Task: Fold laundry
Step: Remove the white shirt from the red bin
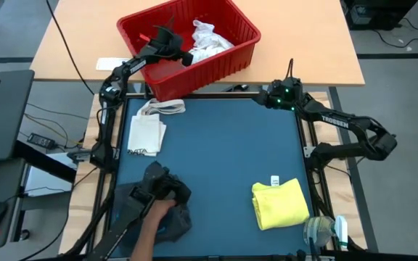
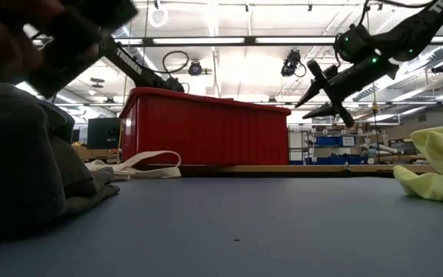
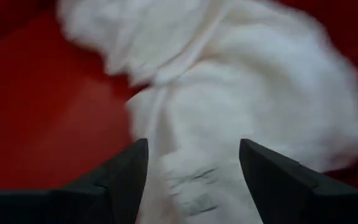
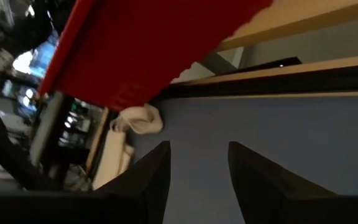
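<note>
Grabbing time in the red plastic bin.
We keep our left gripper wide around the big white lacy cloth, then pinch deep; our right gripper, half open, holds nothing.

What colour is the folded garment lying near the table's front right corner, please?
Yellow; the folded garment shows best in the high view.

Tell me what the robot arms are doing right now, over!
Left gripper open over white garment in red bin. Right gripper open, above mat's far edge. Yellow garment folded. A person's hand on the dark clothes.
</note>
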Action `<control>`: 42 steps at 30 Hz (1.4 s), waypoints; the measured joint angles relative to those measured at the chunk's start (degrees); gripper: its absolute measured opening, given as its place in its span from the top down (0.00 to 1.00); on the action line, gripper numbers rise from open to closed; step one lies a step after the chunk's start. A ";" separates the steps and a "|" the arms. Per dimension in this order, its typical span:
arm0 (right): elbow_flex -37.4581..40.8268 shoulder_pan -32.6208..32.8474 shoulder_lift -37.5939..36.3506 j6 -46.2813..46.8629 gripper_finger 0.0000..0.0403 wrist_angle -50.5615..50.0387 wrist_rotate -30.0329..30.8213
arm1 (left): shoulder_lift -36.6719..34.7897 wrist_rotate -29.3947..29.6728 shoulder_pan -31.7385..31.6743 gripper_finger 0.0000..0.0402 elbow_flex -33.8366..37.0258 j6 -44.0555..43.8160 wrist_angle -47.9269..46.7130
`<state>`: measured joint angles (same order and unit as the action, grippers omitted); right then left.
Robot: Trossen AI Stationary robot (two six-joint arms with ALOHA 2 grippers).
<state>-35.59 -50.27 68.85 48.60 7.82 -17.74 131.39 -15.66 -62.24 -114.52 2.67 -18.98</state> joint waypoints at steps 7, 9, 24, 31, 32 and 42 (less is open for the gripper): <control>0.00 -2.32 4.17 4.92 0.58 5.94 -3.35 | 2.86 2.79 -0.29 0.43 -0.07 -2.60 -2.42; 0.00 -2.64 5.12 5.88 0.58 7.98 -3.96 | 3.49 2.68 -0.29 0.49 -0.07 -2.38 -2.29; 0.00 -2.72 3.74 4.55 0.58 12.32 -7.69 | -6.51 -15.57 -1.52 0.99 -11.01 4.20 1.70; 0.00 -1.75 3.18 1.92 0.58 13.29 -11.71 | -15.03 -32.16 1.59 1.00 -18.42 -2.56 5.98; 0.00 -1.26 3.18 1.45 0.58 13.30 -12.34 | -16.51 -33.71 2.32 1.00 -18.14 -3.32 6.13; 0.00 4.93 3.18 -6.92 0.58 13.11 -18.69 | -28.60 -53.67 12.78 1.00 -18.10 -12.42 6.12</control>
<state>-35.59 -45.33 72.03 41.68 20.93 -36.44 102.78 -69.32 -49.46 -132.62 -9.75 -12.86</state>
